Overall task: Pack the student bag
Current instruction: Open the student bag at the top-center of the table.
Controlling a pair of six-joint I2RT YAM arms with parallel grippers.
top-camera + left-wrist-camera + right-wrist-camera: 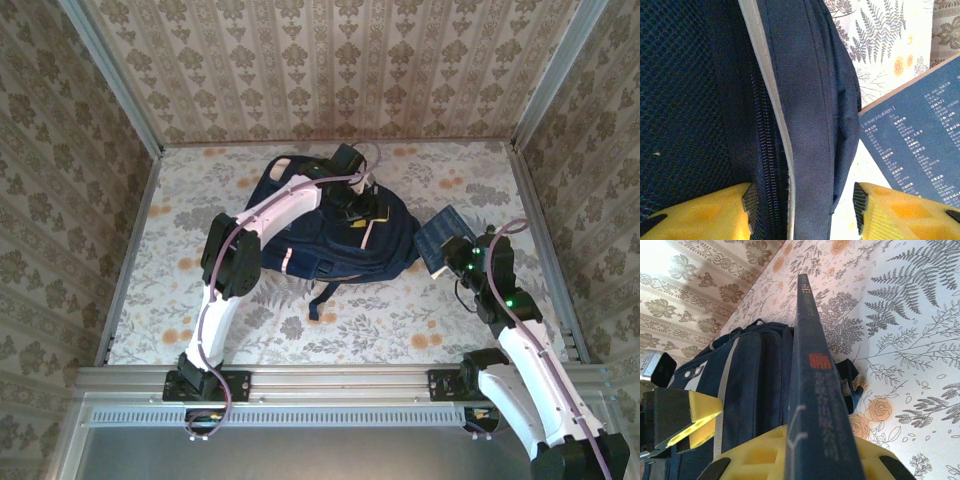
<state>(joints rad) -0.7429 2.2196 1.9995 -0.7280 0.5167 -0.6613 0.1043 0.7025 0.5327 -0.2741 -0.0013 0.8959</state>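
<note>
**Top external.**
- Bag [395,240]: lies flat mid-table, under and around the left gripper [362,208], which comes at it from above. Judged: that gripper is set there to lift or spread the opening so something can go in.
- Book [438,238]: clamped in the right gripper [458,255] and raised off the table [400,320], just beside the bag's right flank. Judged: it is waiting for the mouth to be opened.
- Strap [320,295]: trails from the bag toward the arm bases, away from both grippers.

**Left wrist.**
- Left gripper [802,202]: jaws about half apart, straddling a fold of the bag's edge and not clamped on it. A gap shows between the fabric and the right finger [900,215].
- Between the jaws: zip [760,125] and pale trim [765,75]. Dark mesh lies beyond the left finger.
- Book [920,145]: back cover with printed columns, just outside the right finger and apart from the bag.
- In the way: the zip line looks shut here, though I cannot tell for its whole length.

**Right wrist.**
- Right gripper [815,460]: closed tight on the book [812,370], held edge-on, spine facing the camera and pointing ahead.
- Bag [760,375]: left of the fingers, close alongside the book.
- Left gripper [692,422]: further left, at the bag's top.
- Obstacle, judged: the bag's side wall stands between book and interior, and no open mouth is visible.
</note>
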